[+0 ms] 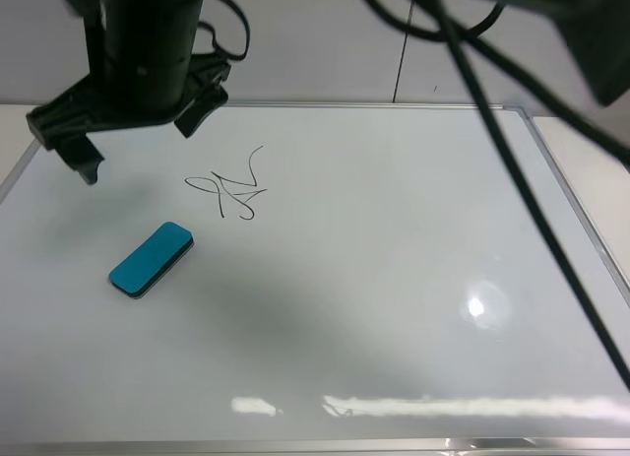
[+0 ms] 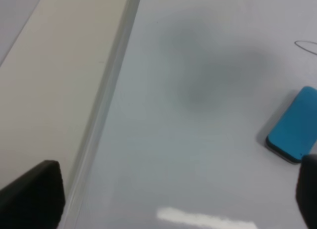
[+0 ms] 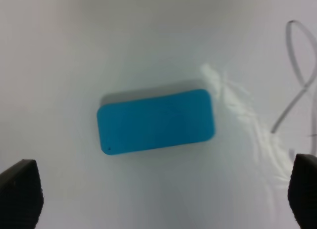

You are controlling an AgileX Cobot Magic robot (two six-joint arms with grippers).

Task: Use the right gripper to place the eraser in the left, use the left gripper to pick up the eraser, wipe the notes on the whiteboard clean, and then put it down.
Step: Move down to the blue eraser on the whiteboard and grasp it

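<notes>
The teal eraser point(image 1: 151, 260) lies flat on the whiteboard point(image 1: 394, 279), at its left side, held by nothing. Just up and right of it are the notes point(image 1: 234, 188), a black looping scribble. My right gripper point(image 1: 141, 146) has reached across and hangs above the eraser, open. The right wrist view looks straight down at the eraser point(image 3: 156, 121), which lies between the spread fingers of the right gripper point(image 3: 162, 192), with the notes point(image 3: 297, 80) beside it. My left gripper point(image 2: 171, 192) is open over bare board, the eraser point(image 2: 294, 125) off to one side. I cannot find it in the high view.
A thick black cable point(image 1: 522, 200) hangs across the right of the high view. The board's silver frame point(image 2: 106, 105) borders a cream tabletop point(image 2: 49, 90) on the left. More tabletop point(image 1: 600, 170) shows past the right frame. A pale wall point(image 1: 325, 42) rises behind.
</notes>
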